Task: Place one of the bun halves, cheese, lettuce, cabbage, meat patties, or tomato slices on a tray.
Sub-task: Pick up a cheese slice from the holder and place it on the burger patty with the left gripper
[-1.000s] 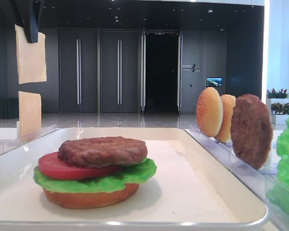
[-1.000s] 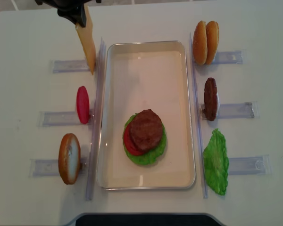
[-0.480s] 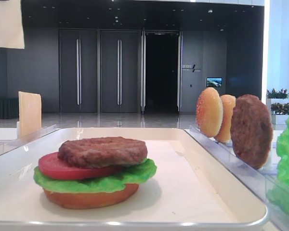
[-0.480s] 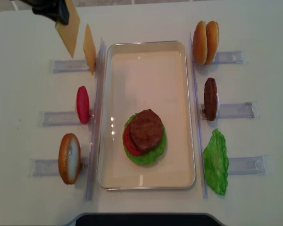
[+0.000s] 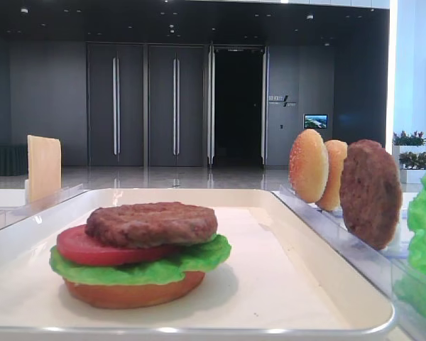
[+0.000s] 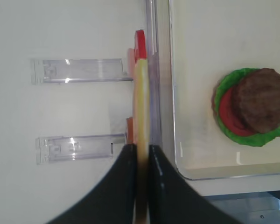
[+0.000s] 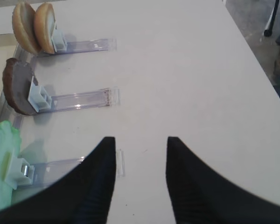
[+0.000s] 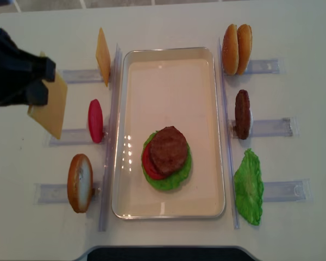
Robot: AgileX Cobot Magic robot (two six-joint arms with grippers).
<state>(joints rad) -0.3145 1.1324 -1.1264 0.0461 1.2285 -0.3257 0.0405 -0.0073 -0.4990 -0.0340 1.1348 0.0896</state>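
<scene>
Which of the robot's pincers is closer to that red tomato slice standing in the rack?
The left pincer. It hangs just beside the tomato slice, shut on a cheese slice. The right pincer is across the tray, over bare table.

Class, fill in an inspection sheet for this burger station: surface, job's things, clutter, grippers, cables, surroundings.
Surface: white table, no spills seen.
Job's things: tray holds a stack of bun base, lettuce, tomato, patty. Spare cheese, tomato slice and bun stand in the left racks; two buns, a patty and a lettuce leaf on the right.
Clutter: nothing seen.
Grippers: left gripper shut on a cheese slice, left of the tray; right gripper open, empty, over bare table.
Cables: nothing seen.
Surroundings: dark doors, potted plants.
</scene>
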